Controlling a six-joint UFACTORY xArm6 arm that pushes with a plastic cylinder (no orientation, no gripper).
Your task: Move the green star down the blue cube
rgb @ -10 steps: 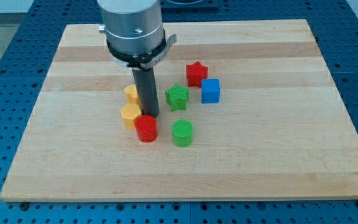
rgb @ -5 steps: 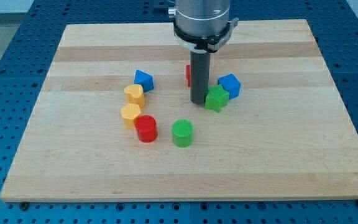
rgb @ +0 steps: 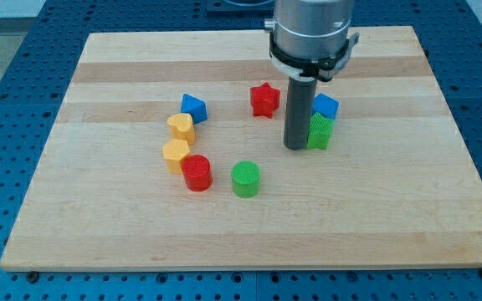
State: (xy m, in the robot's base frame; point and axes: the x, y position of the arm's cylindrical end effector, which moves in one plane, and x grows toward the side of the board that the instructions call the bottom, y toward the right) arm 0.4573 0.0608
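The green star (rgb: 320,132) lies right of the board's middle, directly below the blue cube (rgb: 325,106) and touching it. My tip (rgb: 295,147) rests on the board against the green star's left side. The rod hides part of the star's left edge and part of the cube.
A red star (rgb: 264,99) sits left of the rod. A blue triangular block (rgb: 193,107), a yellow heart (rgb: 181,127), a yellow block (rgb: 176,154), a red cylinder (rgb: 197,173) and a green cylinder (rgb: 245,179) lie to the left and below, on the wooden board (rgb: 392,209).
My tip has moved right, pushing the green star rightward. The star and blue cube both shifted right; the star now sits under the cube. The red star is uncovered.
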